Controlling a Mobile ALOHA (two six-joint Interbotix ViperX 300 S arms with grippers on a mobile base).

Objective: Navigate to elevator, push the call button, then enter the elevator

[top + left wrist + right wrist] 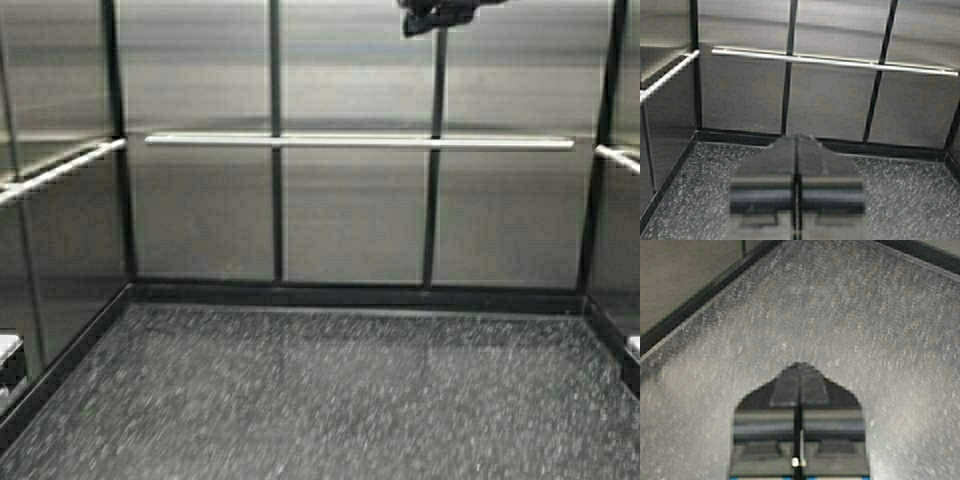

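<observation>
I am inside the elevator. Its brushed steel back wall (350,215) with dark vertical seams fills the high view, with a round steel handrail (360,142) across it and more rails on both side walls. The call button is out of view. My left gripper (796,137) is shut and empty, pointing at the back wall (830,100) above the floor. My right gripper (799,365) is shut and empty, pointing down at the speckled floor (840,315). A dark arm part (440,14) shows at the top edge of the high view.
The dark speckled floor (330,400) stretches ahead to a black skirting (350,295) at the foot of the back wall. The side walls (50,240) close in on the left and right. A floor corner (700,300) shows in the right wrist view.
</observation>
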